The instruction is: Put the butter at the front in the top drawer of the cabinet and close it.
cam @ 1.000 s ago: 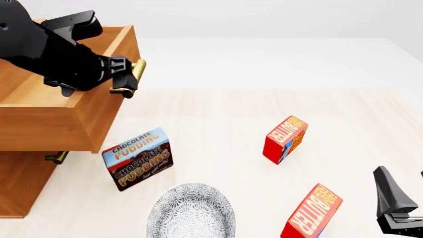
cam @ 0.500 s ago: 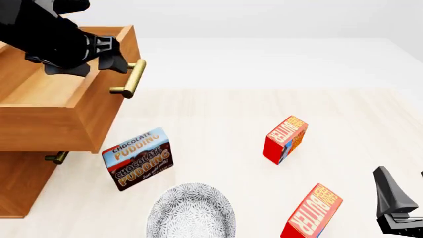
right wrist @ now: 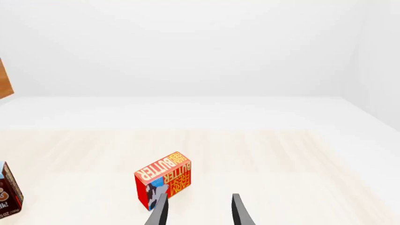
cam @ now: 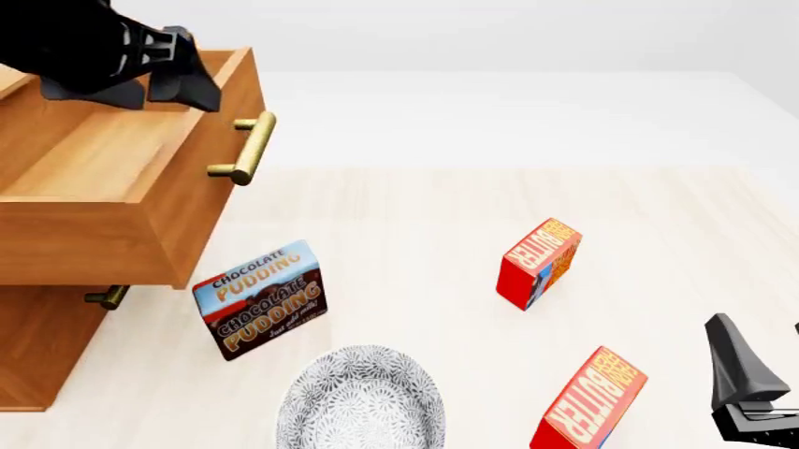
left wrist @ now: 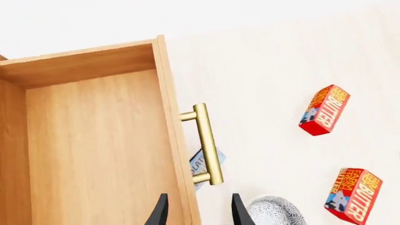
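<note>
The top drawer (cam: pixel 119 201) of the cabinet (cam: pixel 37 341) stands pulled out, and the left gripper (cam: pixel 168 79) hovers above its front edge with fingers spread and nothing between them, clear of the brass handle (cam: pixel 250 148). The butter (cam: pixel 589 400) sits upright at the near edge of the desk (cam: pixel 413 243), with the second butter carton (cam: pixel 540 264) farther back and the chocolate pudding box (cam: pixel 260 299) beside a patterned bowl (cam: pixel 359 398). The right gripper (cam: pixel 749 388) waits released just beside the butter, holding nothing.
</note>
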